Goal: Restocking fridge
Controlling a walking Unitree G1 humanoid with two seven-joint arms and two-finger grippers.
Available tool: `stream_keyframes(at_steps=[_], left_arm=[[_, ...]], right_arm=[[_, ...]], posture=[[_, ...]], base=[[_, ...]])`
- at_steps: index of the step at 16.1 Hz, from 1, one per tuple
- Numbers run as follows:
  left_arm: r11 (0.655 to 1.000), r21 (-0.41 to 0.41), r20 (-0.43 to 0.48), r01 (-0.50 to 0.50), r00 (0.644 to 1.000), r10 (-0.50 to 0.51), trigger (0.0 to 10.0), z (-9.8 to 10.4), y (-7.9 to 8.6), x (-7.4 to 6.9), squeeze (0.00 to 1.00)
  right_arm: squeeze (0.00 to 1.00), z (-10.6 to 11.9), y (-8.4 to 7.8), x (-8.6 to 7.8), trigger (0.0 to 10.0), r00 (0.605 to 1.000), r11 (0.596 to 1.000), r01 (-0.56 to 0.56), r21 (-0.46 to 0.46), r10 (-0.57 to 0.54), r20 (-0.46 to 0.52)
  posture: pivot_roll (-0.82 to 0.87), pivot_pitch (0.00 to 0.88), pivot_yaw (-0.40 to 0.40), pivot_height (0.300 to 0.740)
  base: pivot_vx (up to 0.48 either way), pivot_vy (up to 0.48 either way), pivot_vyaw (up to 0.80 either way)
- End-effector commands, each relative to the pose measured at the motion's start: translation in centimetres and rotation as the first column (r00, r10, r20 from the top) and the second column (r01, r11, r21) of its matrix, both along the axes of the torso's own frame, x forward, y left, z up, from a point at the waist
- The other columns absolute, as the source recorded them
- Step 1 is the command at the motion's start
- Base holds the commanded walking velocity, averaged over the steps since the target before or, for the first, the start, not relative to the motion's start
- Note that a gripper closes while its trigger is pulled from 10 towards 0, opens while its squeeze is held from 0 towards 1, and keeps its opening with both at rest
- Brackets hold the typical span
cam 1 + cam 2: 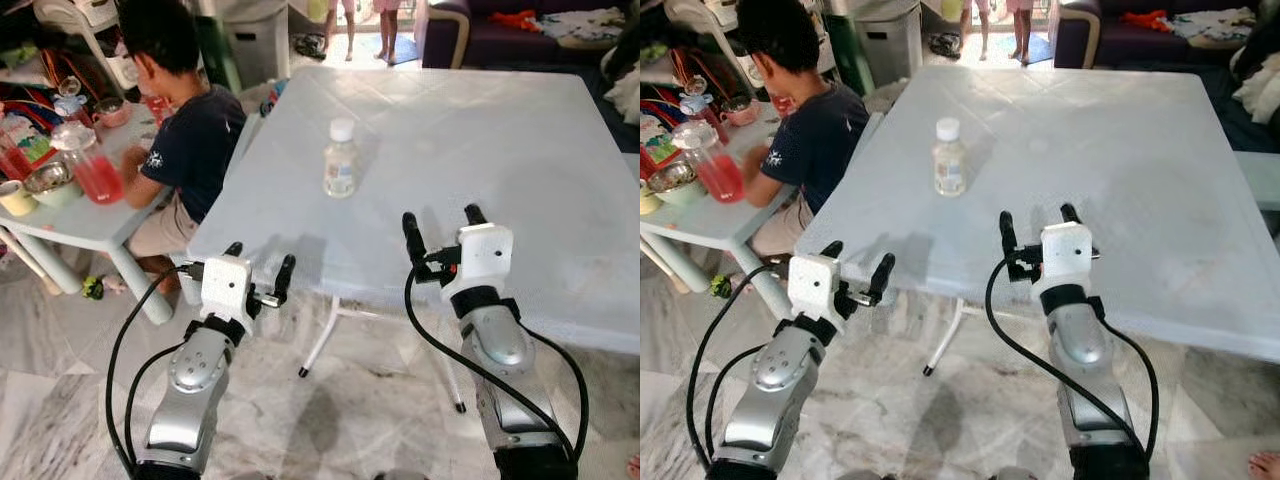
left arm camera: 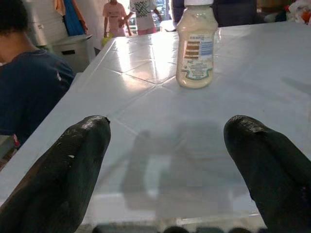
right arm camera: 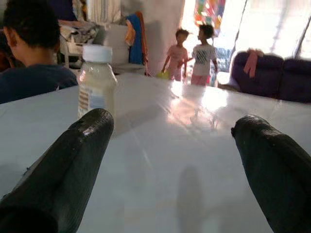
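Note:
A small clear bottle [image 1: 340, 160] with a white cap and pale liquid stands upright on the white table [image 1: 520, 150], left of its middle. My left gripper [image 1: 258, 266] is open at the table's near left edge, short of the bottle [image 2: 196, 46]. Over the table's near edge, my right gripper [image 1: 442, 230] is open with nothing between its fingers. The bottle [image 3: 96, 77] stands ahead and to the left of it.
A person in a dark shirt [image 1: 190, 130] sits at a low table [image 1: 70, 215] on the left, close to the white table's left edge. That low table holds a red jug [image 1: 88, 165] and bowls. A dark sofa [image 1: 530, 30] is at the back right. Two people [image 3: 194, 56] stand far behind.

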State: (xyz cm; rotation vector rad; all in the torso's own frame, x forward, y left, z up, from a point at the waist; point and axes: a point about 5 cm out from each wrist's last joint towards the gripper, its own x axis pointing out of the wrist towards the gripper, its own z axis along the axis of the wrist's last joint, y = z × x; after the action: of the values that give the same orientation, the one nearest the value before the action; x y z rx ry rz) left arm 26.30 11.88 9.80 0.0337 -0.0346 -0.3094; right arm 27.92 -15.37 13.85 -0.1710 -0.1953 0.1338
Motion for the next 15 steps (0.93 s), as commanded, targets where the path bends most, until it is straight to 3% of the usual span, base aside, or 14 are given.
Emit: stream_keyframes(at_steps=[1, 2, 3, 8, 9, 13, 15], left_arm=[[1.000, 0.007, 0.004, -0.007, 1.000, 0.007, 10.0, 0.1, 0.3, 0.1, 0.00], [1.000, 0.000, -0.005, -0.018, 1.000, 0.018, 10.0, 0.1, 0.5, 0.2, 0.00], [1.000, 0.000, -0.006, -0.018, 1.000, 0.018, 10.0, 0.1, 0.6, 0.3, 0.00], [1.000, 0.006, 0.027, -0.005, 1.000, 0.004, 10.0, 0.6, 0.4, 0.9, 0.00], [1.000, -0.009, 0.052, 0.008, 0.999, -0.008, 10.0, 1.0, 0.2, 1.0, 0.00], [1.000, -0.009, 0.051, 0.012, 0.999, -0.011, 10.0, 0.9, 0.4, 0.8, 0.00], [1.000, -0.006, 0.048, 0.014, 0.999, -0.014, 10.0, 0.7, 0.3, 0.6, 0.00]], right_arm=[[0.00, 0.7, 0.8, 0.1, 10.0, 0.998, 0.999, -0.043, -0.028, 0.044, 0.040], [0.00, 0.7, 0.8, 0.2, 10.0, 0.998, 0.999, -0.048, -0.019, 0.049, 0.039], [1.00, 0.8, 0.9, 0.2, 10.0, 0.997, 0.998, -0.056, -0.011, 0.057, 0.047], [1.00, 1.5, 1.1, 0.3, 10.0, 0.994, 0.997, -0.046, -0.063, 0.052, 0.099], [0.00, 1.6, 1.1, 0.3, 10.0, 0.993, 0.996, -0.043, -0.079, 0.052, 0.109], [0.00, 1.7, 1.6, 0.1, 10.0, 0.990, 0.994, -0.049, -0.097, 0.061, 0.127], [0.00, 1.8, 1.0, 0.1, 10.0, 0.991, 0.996, 0.003, -0.086, 0.008, 0.132]], posture=[[-0.03, 0.048, 0.072, 0.740], [-0.03, 0.046, 0.071, 0.740], [-0.03, 0.045, 0.071, 0.740], [-0.05, 0.032, 0.078, 0.740], [-0.06, 0.033, 0.079, 0.740], [-0.06, 0.042, 0.076, 0.740], [-0.05, 0.051, 0.078, 0.740]], base=[[0.405, 0.259, 0.00], [0.371, 0.304, 0.00], [0.352, 0.326, 0.00], [0.300, 0.356, 0.00], [0.000, 0.000, 0.00], [0.000, 0.000, 0.00], [0.000, 0.000, 0.00]])
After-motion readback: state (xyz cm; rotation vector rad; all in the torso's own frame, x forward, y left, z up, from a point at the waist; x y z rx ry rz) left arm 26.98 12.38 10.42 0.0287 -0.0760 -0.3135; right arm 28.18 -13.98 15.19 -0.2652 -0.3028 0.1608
